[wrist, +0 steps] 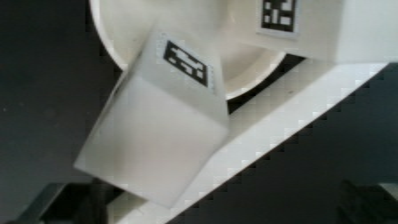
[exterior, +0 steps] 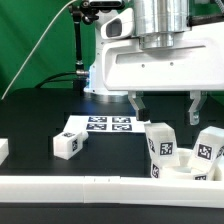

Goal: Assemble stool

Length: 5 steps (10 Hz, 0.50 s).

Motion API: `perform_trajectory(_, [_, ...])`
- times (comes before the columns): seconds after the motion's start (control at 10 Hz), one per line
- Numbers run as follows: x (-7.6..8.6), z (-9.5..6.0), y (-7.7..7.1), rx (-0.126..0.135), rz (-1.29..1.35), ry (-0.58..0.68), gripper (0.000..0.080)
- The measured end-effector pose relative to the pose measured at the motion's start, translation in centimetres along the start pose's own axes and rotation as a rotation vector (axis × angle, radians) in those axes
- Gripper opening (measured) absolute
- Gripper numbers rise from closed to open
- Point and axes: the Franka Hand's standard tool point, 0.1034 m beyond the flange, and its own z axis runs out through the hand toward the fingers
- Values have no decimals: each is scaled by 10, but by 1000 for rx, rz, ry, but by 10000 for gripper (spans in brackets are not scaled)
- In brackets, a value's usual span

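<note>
My gripper (exterior: 166, 102) is open, its two dark fingers (exterior: 137, 101) spread wide and holding nothing. It hangs above the stool parts at the exterior view's right. Two white blocky legs stand there, one (exterior: 160, 146) below the gripper and one (exterior: 208, 149) further right, both with square tags. The round seat (exterior: 186, 171) shows low between them, mostly hidden. A third leg (exterior: 68, 144) lies alone toward the exterior view's left. In the wrist view a tagged leg (wrist: 164, 130) leans over the seat disc (wrist: 125, 30), close below my gripper (wrist: 217, 206).
The marker board (exterior: 105, 125) lies flat on the black table behind the lone leg. A long white border bar (exterior: 90, 186) runs along the front, also showing in the wrist view (wrist: 285, 125). A small white piece (exterior: 3, 150) sits at the exterior view's left edge.
</note>
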Motion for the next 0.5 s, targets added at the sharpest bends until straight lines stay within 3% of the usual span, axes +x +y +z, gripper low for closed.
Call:
perform_trajectory(0.3, [13, 5, 20, -17, -187, 14, 648])
perform_trajectory(0.5, [33, 10, 55, -32, -213, 52, 648])
